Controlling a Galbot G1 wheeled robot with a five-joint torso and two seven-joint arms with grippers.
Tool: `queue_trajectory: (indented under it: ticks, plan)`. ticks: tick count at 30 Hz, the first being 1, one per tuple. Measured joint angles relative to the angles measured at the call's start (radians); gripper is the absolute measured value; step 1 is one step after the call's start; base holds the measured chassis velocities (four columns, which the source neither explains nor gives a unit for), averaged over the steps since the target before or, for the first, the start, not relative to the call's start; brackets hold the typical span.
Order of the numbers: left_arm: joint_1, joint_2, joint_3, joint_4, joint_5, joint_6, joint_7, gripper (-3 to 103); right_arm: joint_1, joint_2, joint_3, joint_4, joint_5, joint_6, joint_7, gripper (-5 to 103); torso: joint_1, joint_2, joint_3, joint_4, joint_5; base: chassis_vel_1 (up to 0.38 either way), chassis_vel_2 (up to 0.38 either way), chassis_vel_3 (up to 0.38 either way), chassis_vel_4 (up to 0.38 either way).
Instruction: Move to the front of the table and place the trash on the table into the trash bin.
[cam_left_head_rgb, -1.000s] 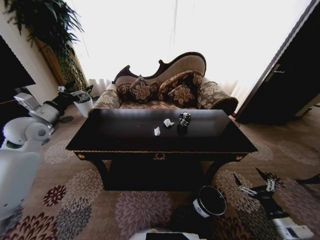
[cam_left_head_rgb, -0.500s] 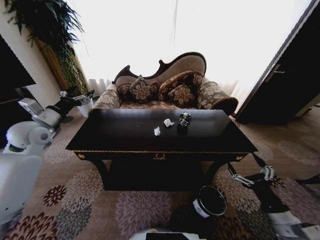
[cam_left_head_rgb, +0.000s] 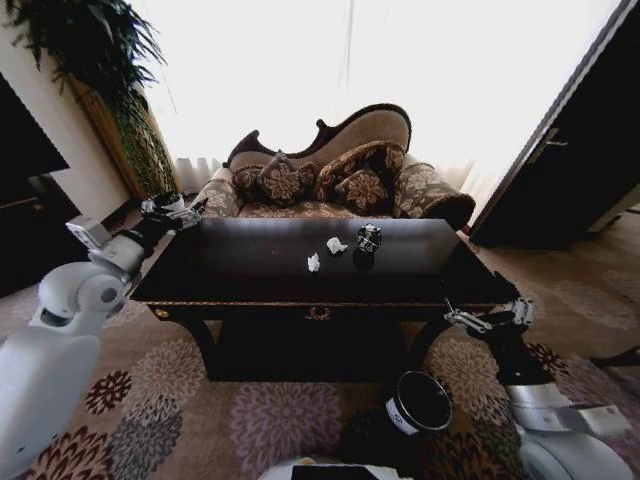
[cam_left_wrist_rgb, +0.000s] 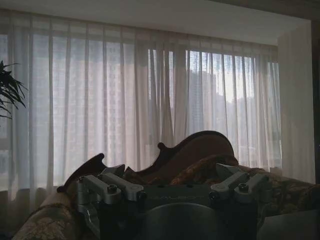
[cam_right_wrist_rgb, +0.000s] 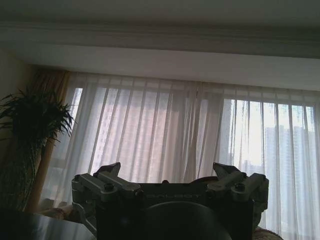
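A: Where do you stand in the job?

B: You're parked square at the front of the table (cam_left_head_rgb: 320, 290), so the drive looks done and the picking has not begun. The trash (cam_left_head_rgb: 340, 250) sits mid-top toward the far edge: two white paper balls (cam_left_head_rgb: 325, 254) and, just right of them, a shiny black-and-silver lump (cam_left_head_rgb: 369, 238). The bin (cam_left_head_rgb: 420, 402) is on the carpet near you, right of centre, below the front edge.

A: And your grippers?

B: The left gripper (cam_left_head_rgb: 172, 210) hangs at the table's far left corner, the right gripper (cam_left_head_rgb: 483, 318) at its near right corner. Both have their fingers spread wide, and the wrist views agree. Neither holds or touches anything.

A: What does the next move call for?

B: In my judgement, a reach in over the glossy top to one piece. The lump lies closer to your right side, though still well apart from that gripper. Come down from above, and mind the reflections, which could mislead you on height.
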Motion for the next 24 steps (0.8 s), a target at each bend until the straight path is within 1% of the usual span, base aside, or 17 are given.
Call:
queue_trajectory:
  ticks: [1,2,3,5,8,11,13,14,17,18,19,20,21,22,23,24]
  plan:
    - [0.016,-0.006,-0.012,-0.018,-0.003,0.008,-0.008,100,0.013,-0.008,0.0,0.008,0.007,-0.019,0.005,100,0.0,0.0,0.0,0.0,-0.0003,0.0,0.0,0.0,0.0]
    - [0.052,-0.021,-0.04,-0.055,-0.001,0.016,-0.016,100,0.032,-0.02,-0.001,0.014,0.014,-0.042,0.012,100,0.0,0.0,0.0,-0.0006,-0.0005,0.0,0.0,0.0,0.0]
    - [0.052,-0.021,-0.04,-0.055,-0.001,0.016,-0.016,100,0.032,-0.02,-0.001,0.014,0.014,-0.042,0.012,100,0.0,0.0,0.0,-0.0006,-0.0005,0.0,0.0,0.0,0.0]
    - [0.096,-0.035,-0.066,-0.09,0.008,0.017,-0.017,100,0.048,-0.029,-0.009,0.012,0.015,-0.052,0.014,100,0.0,0.0,0.0,-0.0006,-0.0005,0.0,0.0,0.0,0.0]
    - [0.188,-0.079,-0.12,-0.153,0.03,0.016,-0.016,100,0.081,-0.036,-0.037,-0.019,0.009,-0.055,0.015,100,0.0,0.0,0.0,-0.0001,-0.0002,0.0,0.0,0.0,0.0]
    - [0.204,-0.093,-0.14,-0.151,0.035,0.016,-0.016,100,0.109,-0.036,-0.055,-0.036,0.006,-0.058,0.015,100,0.0,0.0,0.0,-0.0003,-0.0003,0.0,0.0,0.0,0.0]
    - [0.19,-0.09,-0.144,-0.11,0.036,0.017,-0.016,100,0.132,-0.036,-0.064,-0.048,0.007,-0.065,0.016,100,0.0,0.0,0.0,-0.0003,-0.0004,0.0,0.0,0.0,0.0]
    - [0.19,-0.09,-0.144,-0.11,0.036,0.017,-0.016,100,0.132,-0.036,-0.064,-0.048,0.007,-0.065,0.016,100,0.0,0.0,0.0,-0.0003,-0.0004,0.0,0.0,0.0,0.0]
    - [0.121,-0.068,-0.097,0.01,0.026,0.02,-0.03,100,0.144,-0.033,-0.069,-0.059,0.007,-0.068,0.017,100,0.0,0.0,0.0,-0.0003,-0.0003,0.0,0.0,0.0,0.0]
    - [0.121,-0.068,-0.097,0.01,0.026,0.02,-0.03,100,0.144,-0.033,-0.069,-0.059,0.007,-0.068,0.017,100,0.0,0.0,0.0,-0.0003,-0.0003,0.0,0.0,0.0,0.0]
    - [0.103,-0.064,-0.079,0.038,0.018,0.02,-0.031,100,0.143,-0.032,-0.069,-0.059,0.007,-0.068,0.016,100,0.0,0.0,0.0,-0.0003,-0.0005,0.0,0.0,0.0,0.0]
    - [0.075,-0.06,-0.05,0.076,0.005,0.02,-0.034,100,0.141,-0.031,-0.069,-0.059,0.005,-0.068,0.016,100,0.0,0.0,0.0,-0.0006,-0.0007,0.0,0.0,0.0,0.0]
    - [0.012,-0.061,0.014,0.146,-0.036,0.023,-0.045,100,0.133,-0.028,-0.069,-0.059,0.0,-0.067,0.014,100,0.0,0.0,0.0,-0.0004,-0.0005,0.0,0.0,0.0,0.0]
    - [-0.024,-0.065,0.053,0.179,-0.057,0.024,-0.046,100,0.127,-0.027,-0.068,-0.058,-0.003,-0.067,0.012,100,0.0,0.0,0.0,-0.0004,-0.0004,0.0,0.0,0.0,0.0]
    - [-0.024,-0.065,0.053,0.179,-0.057,0.024,-0.046,100,0.127,-0.027,-0.068,-0.058,-0.003,-0.067,0.012,100,0.0,0.0,0.0,-0.0004,-0.0004,0.0,0.0,0.0,0.0]
    - [-0.063,-0.07,0.09,0.208,-0.07,0.025,-0.047,100,0.12,-0.026,-0.066,-0.057,-0.006,-0.066,0.011,100,0.0,0.0,0.0,-0.0004,-0.0009,0.0,0.0,0.0,0.0]
